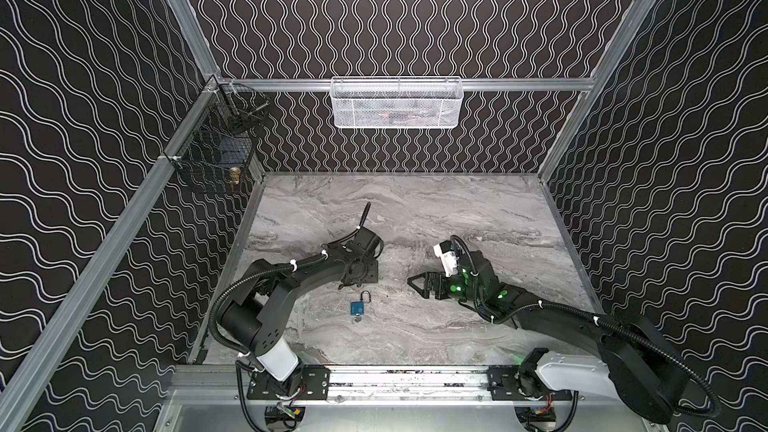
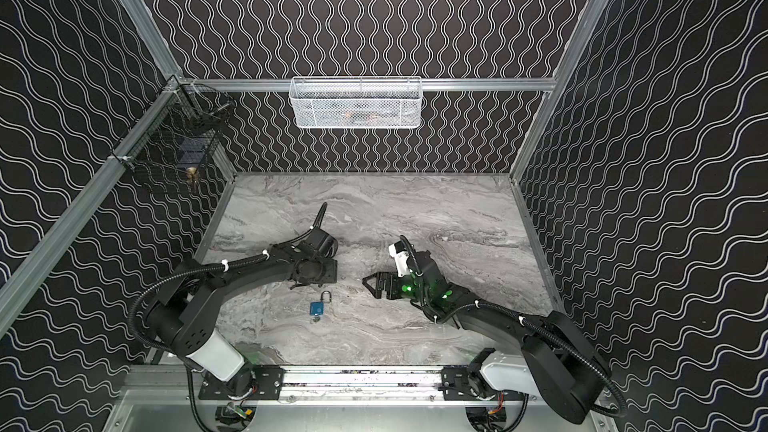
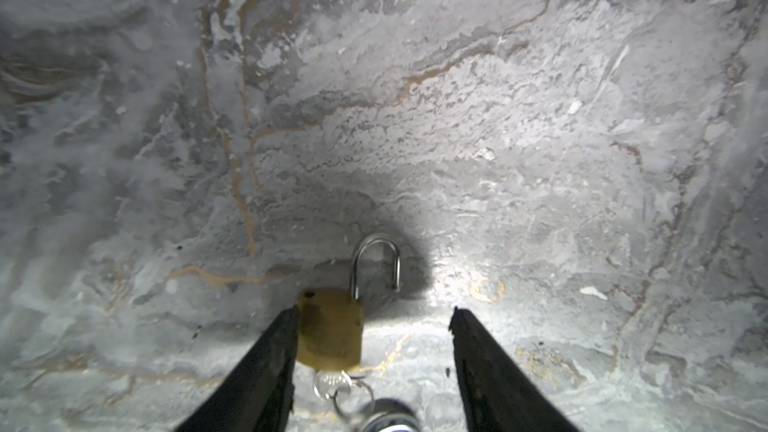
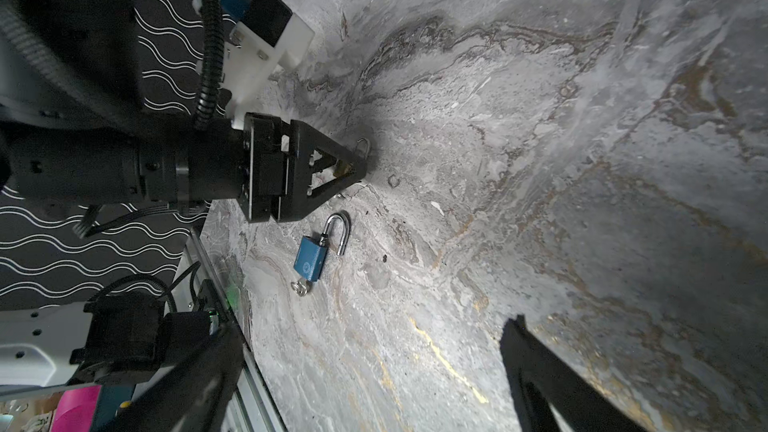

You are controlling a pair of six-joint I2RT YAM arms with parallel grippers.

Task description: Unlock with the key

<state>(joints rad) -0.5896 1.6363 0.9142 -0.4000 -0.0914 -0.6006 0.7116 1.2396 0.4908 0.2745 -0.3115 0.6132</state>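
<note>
Stretching out below, the marble tabletop (image 1: 457, 209) is carrying it all. Left arm (image 1: 316, 272) is pointing down, jaws released, brass padlock (image 3: 330, 328) lying between them, shackle open. Right arm (image 1: 540, 309) is hovering at its three o'clock, jaws released, empty. Blue padlock (image 1: 357, 307) is lying at six o'clock. Key (image 3: 330, 384) is sitting in the brass padlock's base.

Robot lab cell: aluminium frame (image 1: 282, 84), wave-patterned walls (image 1: 395, 14), marble-print tabletop (image 1: 436, 209), left arm (image 1: 316, 274), right arm (image 1: 557, 317) on rail (image 1: 407, 382).
</note>
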